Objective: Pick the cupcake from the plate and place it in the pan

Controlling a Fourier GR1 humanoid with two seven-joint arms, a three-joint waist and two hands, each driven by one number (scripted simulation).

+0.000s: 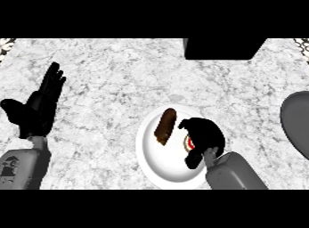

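**Right hand curled on cupcake at plate**

While the left hand rests spread at the bench left edge, the right hand curls round the cupcake on the white plate, beside a brown pastry. The grey pan lies well apart, right.

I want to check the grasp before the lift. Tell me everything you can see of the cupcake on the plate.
Little of the cupcake shows: only a small patch of red and pale colour, peeking out at the left edge of the right hand. The hand's black fingers curl over and round it, hiding its shape, top and base. It sits over the right part of the white plate, right of a brown oblong pastry, apart from it. Whether it rests on the plate or is lifted cannot be told.
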